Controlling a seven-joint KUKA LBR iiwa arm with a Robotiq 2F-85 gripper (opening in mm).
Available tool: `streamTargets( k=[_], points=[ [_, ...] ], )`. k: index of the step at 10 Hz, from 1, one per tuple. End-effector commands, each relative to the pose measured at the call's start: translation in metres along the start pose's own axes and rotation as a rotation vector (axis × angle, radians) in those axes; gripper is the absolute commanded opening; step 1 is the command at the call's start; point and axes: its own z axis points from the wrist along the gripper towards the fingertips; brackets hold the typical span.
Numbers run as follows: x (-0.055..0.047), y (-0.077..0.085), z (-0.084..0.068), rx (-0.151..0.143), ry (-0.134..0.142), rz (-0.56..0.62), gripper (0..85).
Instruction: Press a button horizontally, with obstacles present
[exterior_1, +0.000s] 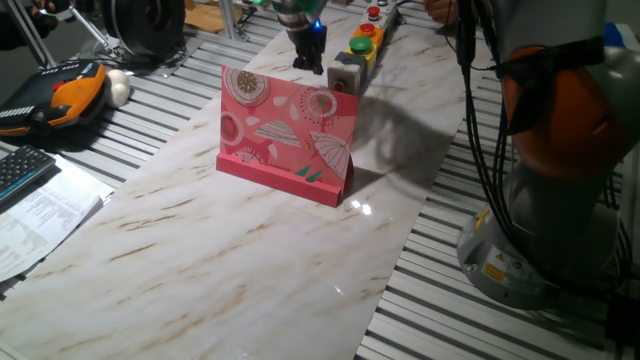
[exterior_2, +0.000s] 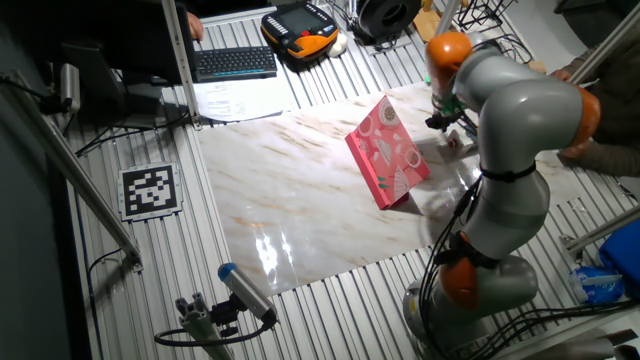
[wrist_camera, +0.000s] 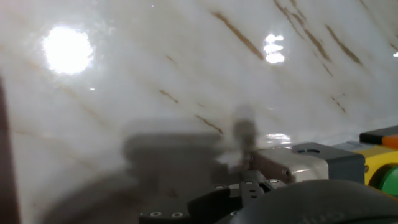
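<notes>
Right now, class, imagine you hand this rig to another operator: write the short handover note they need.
End effector: low over the marble table, behind the pink card and beside the small grey button box; fingers closed, holding nothing.
Things: the card stands upright mid-table; the grey box sits at the near end of a row with yellow button boxes behind it.
Done: the arm is past the card, level with the box.
Left: whether there is contact cannot be told; push the button sideways, then retreat clear of the card.

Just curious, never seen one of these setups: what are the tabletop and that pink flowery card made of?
The tabletop looks like polished marble or a marble-look laminate: white with brown veins, glossy light reflections. The pink card seems to be printed cardboard or thin plastic, matte, standing in a thicker base strip.
</notes>
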Motion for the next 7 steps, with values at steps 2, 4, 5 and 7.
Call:
streamTargets(
  k=[2, 4, 5, 7],
  points=[
    [-0.0024, -0.0014, 0.0095, -0.002, 0.002, -0.001, 0.0],
    [-0.0033, -0.0005, 0.0139, -0.024, 0.005, 0.003, 0.0],
    [-0.003, 0.0007, 0.0123, -0.048, 0.013, 0.007, 0.0],
    [-0.0025, 0.0065, 0.0095, -0.075, 0.042, 0.018, 0.0]
  ],
)
